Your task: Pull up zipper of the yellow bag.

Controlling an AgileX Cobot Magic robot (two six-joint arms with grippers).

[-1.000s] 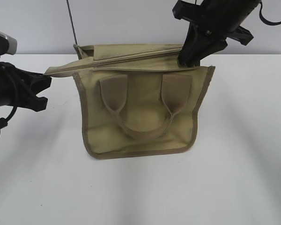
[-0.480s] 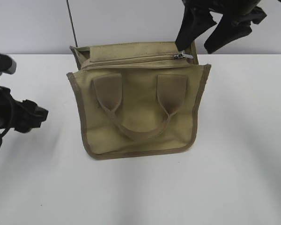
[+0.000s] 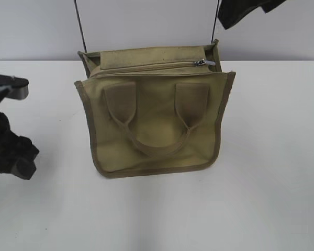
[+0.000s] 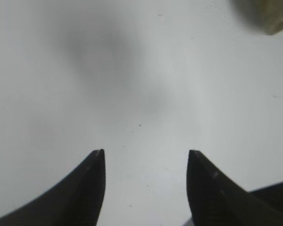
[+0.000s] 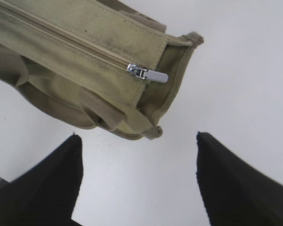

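Note:
The yellow bag [image 3: 154, 123] lies on the white table, handle toward me. Its zipper [image 3: 146, 67] runs along the top edge, closed, with the silver pull tab [image 3: 204, 63] at the right end. The right wrist view shows the bag [image 5: 80, 52] and the tab [image 5: 148, 74] lying free. My right gripper [image 5: 137, 141] is open and empty, raised above the bag's right corner; only a dark piece of it [image 3: 246, 10] shows at the exterior view's top edge. My left gripper [image 4: 145, 155] is open and empty over bare table, left of the bag; its arm [image 3: 8, 151] is at far left.
A thin dark rod [image 3: 81, 26] stands behind the bag's left corner, another [image 3: 215, 21] behind its right. A corner of the bag [image 4: 269, 16] shows at the left wrist view's top right. White table [image 3: 267, 183] surrounds the bag.
Both grippers let go of the bag. The right gripper rose up out of the top edge. The left arm drew back and down to the left. The bag settled flat with the zipper closed.

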